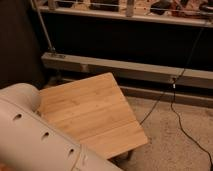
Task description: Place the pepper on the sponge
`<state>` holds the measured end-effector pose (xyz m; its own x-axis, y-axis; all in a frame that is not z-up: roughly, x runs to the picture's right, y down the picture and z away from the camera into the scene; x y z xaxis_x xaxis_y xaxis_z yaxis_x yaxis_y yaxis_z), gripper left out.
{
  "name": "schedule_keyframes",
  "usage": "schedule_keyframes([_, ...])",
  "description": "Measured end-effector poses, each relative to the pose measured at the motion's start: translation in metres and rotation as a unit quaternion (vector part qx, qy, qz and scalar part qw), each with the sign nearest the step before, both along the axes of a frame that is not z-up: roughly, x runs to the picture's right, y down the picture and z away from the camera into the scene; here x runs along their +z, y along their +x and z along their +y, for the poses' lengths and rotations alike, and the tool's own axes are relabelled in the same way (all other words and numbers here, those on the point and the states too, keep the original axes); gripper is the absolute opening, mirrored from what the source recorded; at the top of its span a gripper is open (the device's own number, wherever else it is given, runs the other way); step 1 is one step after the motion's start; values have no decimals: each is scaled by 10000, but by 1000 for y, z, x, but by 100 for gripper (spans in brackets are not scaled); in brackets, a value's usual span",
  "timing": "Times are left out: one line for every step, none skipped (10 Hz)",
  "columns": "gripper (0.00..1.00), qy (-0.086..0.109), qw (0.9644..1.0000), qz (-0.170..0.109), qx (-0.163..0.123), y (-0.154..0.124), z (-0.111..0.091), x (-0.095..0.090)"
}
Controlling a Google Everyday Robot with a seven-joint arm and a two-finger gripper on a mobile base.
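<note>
Nowhere in view: the small, slim orange pepper and the dark-blue rectangular sponge, neither on the desk nor beside it. Hand likewise outside the frame; no telling whether spread, pressed together or pinching anything.

At centre, a square desk (pixel 95 115) of light bamboo planks, turned corner-on. Across the desk's near-left corner, a thick white rounded arm casing (pixel 35 137) with a row of small oval slots, hiding that corner. Behind the desk, a long grey metal rail (pixel 130 70) set low along a dark wall. To the right of the desk, thin black cables (pixel 173 100) dropping from the rail and trailing over speckled beige floor (pixel 170 150). Behind the desk to the left, a thin slanted metal pole (pixel 45 30). High behind the desk, a pale shelf edge (pixel 125 14) with clutter too blurred to name.
</note>
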<state>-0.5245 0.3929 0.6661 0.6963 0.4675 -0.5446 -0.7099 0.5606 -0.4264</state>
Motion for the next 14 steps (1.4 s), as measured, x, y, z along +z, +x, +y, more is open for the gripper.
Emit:
schedule_keyframes([19, -1, 10000, 7, -7, 2, 0, 1])
schedule_keyframes([19, -8, 10000, -3, 0, 0, -1, 2])
schedule_keyframes([19, -16, 10000, -15, 13, -1, -2, 2])
schedule_keyframes([19, -42, 9999, -70, 74, -5, -4, 1])
schedule_keyframes([19, -28, 9998, -142, 147, -9, -11, -1])
schedule_keyframes([19, -2, 9996, -182, 211, -8, -23, -5])
schedule_keyframes([19, 39, 9994, -198, 266, -5, -37, -9])
schedule_keyframes([19, 81, 9995, -175, 263, 3, -50, -13])
schedule_keyframes([19, 81, 9996, -159, 223, 10, -57, -17])
schedule_keyframes([19, 38, 9998, -146, 137, 16, -60, -21])
schedule_keyframes([19, -30, 9999, -131, 16, 26, -65, -27])
schedule_keyframes([19, -98, 9998, -141, -59, 34, -71, -32])
schedule_keyframes([19, -140, 9997, -169, -136, 43, -81, -39])
schedule_keyframes([19, -138, 9996, -165, -194, 52, -91, -43])
